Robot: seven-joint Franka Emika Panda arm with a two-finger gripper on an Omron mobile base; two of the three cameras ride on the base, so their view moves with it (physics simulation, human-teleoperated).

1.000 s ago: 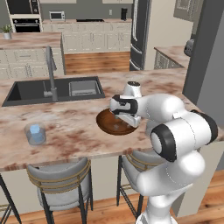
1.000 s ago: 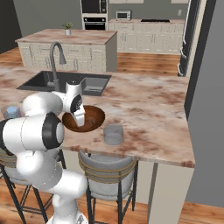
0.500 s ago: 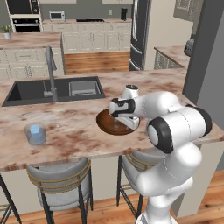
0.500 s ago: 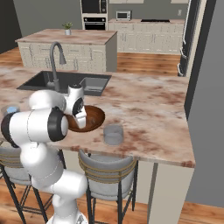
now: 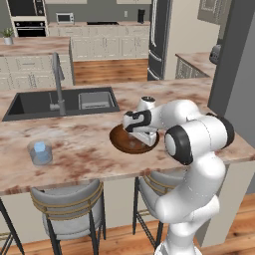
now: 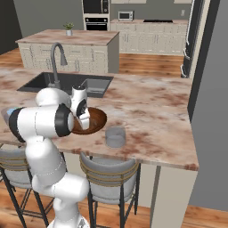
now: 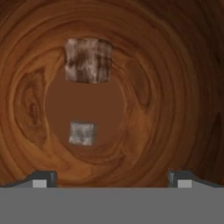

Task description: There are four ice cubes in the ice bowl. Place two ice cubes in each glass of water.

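Ice bowl (image 5: 117, 142) sits where it was on the counter (image 5: 89, 164), between the two glasses, and your arm has dropped lower over it in the last second, elbow swinging in while the hand settles down toward the wood. The near glass (image 6: 115, 136) stands just beside the bowl and looks clear. The far glass (image 5: 40, 152) stands well apart toward the sink side and shows blue inside, so you can probably count that one as served.

From the hand camera, two ice cubes lie on the bowl's floor: the larger-looking cube (image 7: 88, 60) farther off, the smaller-looking cube (image 7: 82, 133) closer to the fingers. Neither has shifted that you can tell.

Your gripper (image 7: 111, 177) has its jaws spread wide and grasps nothing. Both cubes sit left of its centre, so you likely need to slide that way before closing.
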